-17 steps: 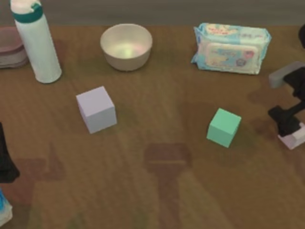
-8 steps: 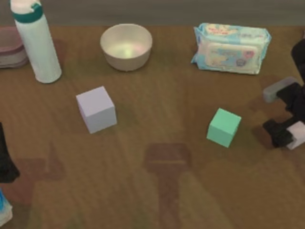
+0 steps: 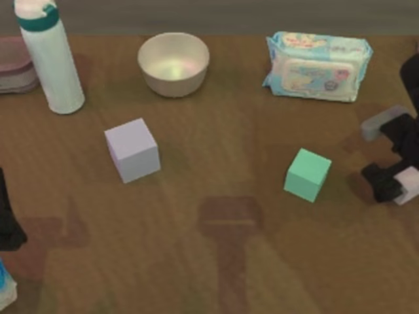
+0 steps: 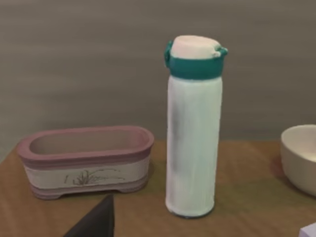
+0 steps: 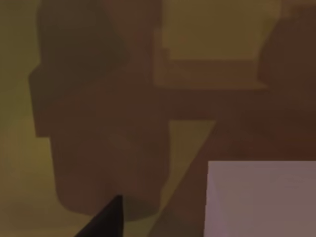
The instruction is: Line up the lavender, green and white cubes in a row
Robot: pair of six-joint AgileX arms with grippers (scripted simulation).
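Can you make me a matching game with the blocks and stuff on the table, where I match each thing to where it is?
Things:
1. lavender cube
2. green cube
3. white cube
4. cream bowl

Places:
A. at the table's right edge, at the right gripper
B. toward the back of the table, between the bottle and the wipes pack
C. left of the middle, standing alone
D. right of the middle, standing alone

Right pairs: 1-C, 2-D, 3-A, 4-B
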